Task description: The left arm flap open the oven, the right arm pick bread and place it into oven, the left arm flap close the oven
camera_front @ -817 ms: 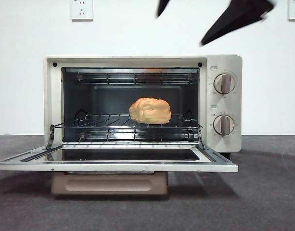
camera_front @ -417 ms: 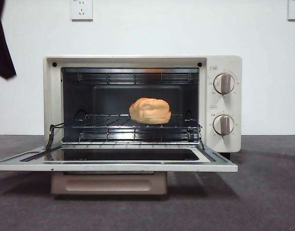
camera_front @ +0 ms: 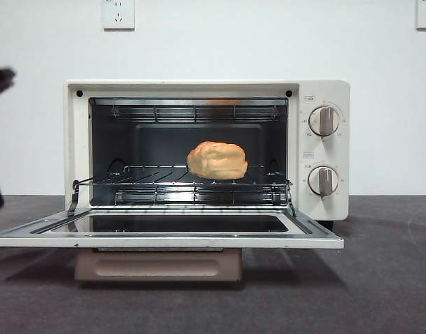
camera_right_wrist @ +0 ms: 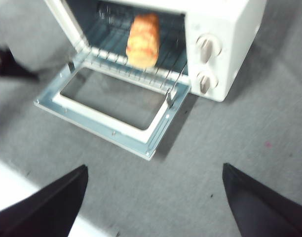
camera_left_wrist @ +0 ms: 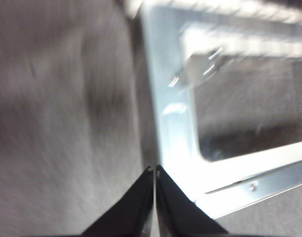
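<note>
Sitting on the open oven [camera_front: 324,94] rack, the bread [camera_front: 216,159]

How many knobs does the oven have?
2, both on the oven's right-hand panel: the upper knob above the lower knob. No others show in any view.

You get even, bright light in the front view, the oven [camera_front: 206,149] sharp, a soft shadow under its door [camera_front: 164,233]. Your left wrist view is heavily motion-blurred, with glare on the door frame [camera_left_wrist: 173,118]. The right wrist view is slightly soft.
</note>
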`<control>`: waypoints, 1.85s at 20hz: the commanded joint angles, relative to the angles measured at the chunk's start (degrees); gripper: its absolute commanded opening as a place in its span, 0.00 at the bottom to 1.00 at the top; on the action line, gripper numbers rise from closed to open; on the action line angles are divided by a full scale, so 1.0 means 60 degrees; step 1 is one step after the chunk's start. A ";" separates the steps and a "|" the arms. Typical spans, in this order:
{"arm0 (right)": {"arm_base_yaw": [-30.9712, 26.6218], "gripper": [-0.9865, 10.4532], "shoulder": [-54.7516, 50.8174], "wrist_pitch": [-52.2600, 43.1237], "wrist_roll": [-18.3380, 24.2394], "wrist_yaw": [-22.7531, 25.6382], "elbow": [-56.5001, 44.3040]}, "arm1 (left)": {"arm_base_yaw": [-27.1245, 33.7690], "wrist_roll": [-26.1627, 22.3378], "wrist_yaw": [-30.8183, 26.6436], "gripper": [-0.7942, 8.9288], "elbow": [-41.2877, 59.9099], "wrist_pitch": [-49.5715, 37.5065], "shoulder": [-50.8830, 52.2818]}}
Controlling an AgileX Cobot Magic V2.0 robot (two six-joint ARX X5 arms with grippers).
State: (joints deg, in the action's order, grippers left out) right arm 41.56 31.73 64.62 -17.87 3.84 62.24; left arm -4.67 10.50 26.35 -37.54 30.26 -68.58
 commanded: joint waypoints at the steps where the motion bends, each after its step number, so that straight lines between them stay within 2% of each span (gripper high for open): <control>1: 0.0076 0.46 -0.0142 -0.0036 -0.0146 0.0124 0.0186 | 0.0029 0.0721 0.0200 0.09 0.0725 -0.0590 -0.0186; 3: 0.0076 0.46 -0.0208 -0.0044 -0.0197 0.0127 0.0186 | 0.0029 0.1147 0.0215 0.09 0.1271 -0.0951 -0.0193; 10: 0.0076 0.46 -0.0200 -0.0055 -0.0197 0.0328 0.0182 | 0.0029 0.1483 0.1588 0.09 0.1687 -0.1501 -0.0408; 22: 0.0076 0.46 -0.0200 -0.0255 -0.0317 0.0375 0.0182 | 0.0036 0.2135 0.2299 0.09 0.1683 -0.2040 -0.0699; 26: 0.0076 0.46 -0.0200 -0.0259 -0.0455 0.0375 0.0182 | 0.0047 0.2463 0.3228 0.09 0.1676 -0.2565 -0.0678; 30: 0.0076 0.46 -0.0193 -0.0259 -0.0532 0.0375 0.0182 | 0.0047 0.3209 0.3563 0.09 0.1639 -0.3366 -0.0503; 37: 0.0076 0.46 -0.0193 -0.0259 -0.0674 0.0375 0.0182 | 0.0047 0.5399 0.3563 0.09 0.1490 -0.5792 -0.0178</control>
State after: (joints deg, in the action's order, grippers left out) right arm 41.56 30.39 63.77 -21.28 6.00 62.24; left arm -3.99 40.25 46.68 -27.22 -3.27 -69.65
